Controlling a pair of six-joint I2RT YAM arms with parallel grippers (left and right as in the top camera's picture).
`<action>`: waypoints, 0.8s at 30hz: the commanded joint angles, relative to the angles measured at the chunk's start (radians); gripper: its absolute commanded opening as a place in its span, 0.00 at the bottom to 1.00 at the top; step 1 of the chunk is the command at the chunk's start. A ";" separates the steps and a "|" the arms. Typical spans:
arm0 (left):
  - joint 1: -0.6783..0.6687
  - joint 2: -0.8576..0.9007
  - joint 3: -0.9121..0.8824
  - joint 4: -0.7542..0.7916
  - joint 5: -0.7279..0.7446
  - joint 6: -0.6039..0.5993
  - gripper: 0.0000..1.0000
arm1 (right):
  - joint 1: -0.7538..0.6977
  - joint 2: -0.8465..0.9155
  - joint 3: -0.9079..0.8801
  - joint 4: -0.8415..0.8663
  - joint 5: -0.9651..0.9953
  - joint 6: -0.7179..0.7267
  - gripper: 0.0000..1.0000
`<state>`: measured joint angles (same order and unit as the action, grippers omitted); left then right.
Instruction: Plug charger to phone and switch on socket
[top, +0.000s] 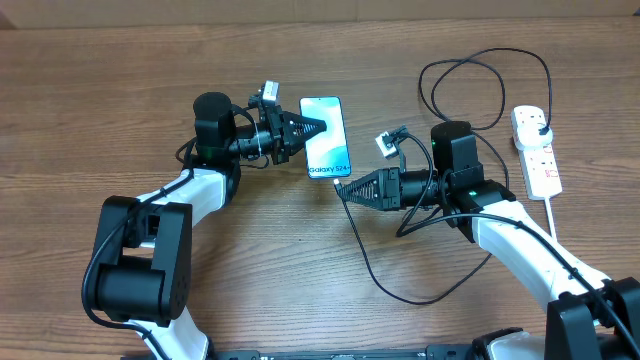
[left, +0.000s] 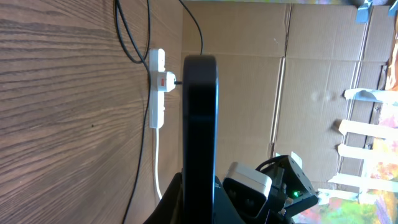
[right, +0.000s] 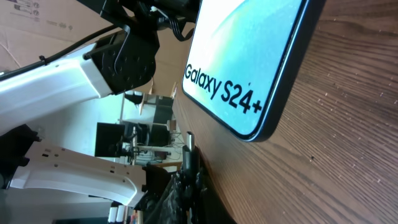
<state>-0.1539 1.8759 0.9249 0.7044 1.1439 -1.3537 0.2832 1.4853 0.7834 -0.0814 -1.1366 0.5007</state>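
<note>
The phone (top: 327, 140) is held screen up above the table, its "Galaxy S24+" lettering toward the front end. My left gripper (top: 316, 127) is shut on the phone's left edge; in the left wrist view the phone (left: 199, 124) shows edge-on between the fingers. My right gripper (top: 340, 186) is shut on the small plug tip of the black charger cable (top: 365, 250), just below the phone's front end. In the right wrist view the tip (right: 189, 144) points up toward the phone (right: 249, 68), apart from it. The white socket (top: 537, 148) lies at the far right with a white plug in it.
The black cable loops behind the right arm (top: 470, 75) and in front of it. The socket's thick white cord (top: 553, 212) runs toward the front right. The socket also shows in the left wrist view (left: 157, 87). Cardboard walls stand behind the table.
</note>
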 joint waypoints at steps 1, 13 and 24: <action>-0.004 0.002 0.031 0.011 0.004 0.023 0.05 | 0.005 0.010 -0.005 0.024 0.006 0.032 0.04; -0.004 0.002 0.031 0.011 -0.002 0.011 0.04 | 0.017 0.064 -0.005 0.063 0.017 0.102 0.04; -0.004 0.002 0.031 0.011 -0.001 0.012 0.04 | 0.025 0.069 -0.005 0.126 0.018 0.129 0.04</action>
<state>-0.1539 1.8759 0.9249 0.7044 1.1355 -1.3540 0.3046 1.5494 0.7834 0.0341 -1.1187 0.6170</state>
